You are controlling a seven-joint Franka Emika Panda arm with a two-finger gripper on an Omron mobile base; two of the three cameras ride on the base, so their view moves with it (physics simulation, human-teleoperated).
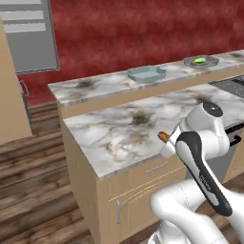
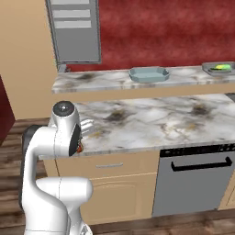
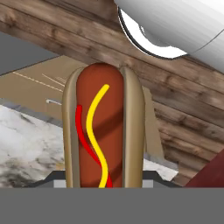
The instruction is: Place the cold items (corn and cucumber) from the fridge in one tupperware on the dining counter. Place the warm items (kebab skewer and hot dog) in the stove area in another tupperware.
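You have the hot dog [image 3: 104, 131] clamped upright between the jaws of the gripper [image 3: 104, 186], bun sides against the fingers, mustard and ketchup lines facing the hand camera; in the left base view its orange tip [image 1: 163, 136] pokes out beside the wrist, just over the front edge of the near marble counter [image 1: 124, 133]. That counter's front lip runs diagonally past the wrist, and its surface ahead of you lies bare and wide; the corner drops off to the wooden floor [image 1: 38, 190] on the left, where there is open room. Behind it, the raised dining counter [image 2: 101, 80] forms a step; on it sits a pale blue tupperware [image 1: 147, 73] near the middle, and well to the right a grey tupperware [image 1: 202, 61] holding something green and yellow. The dishwasher [image 2: 197, 181] sits under the counter to your right. The arm [image 2: 59, 151] is folded tight, elbow high, wrist tucked low at the counter's edge, hand pointing back toward the floor and the cabinet fronts.
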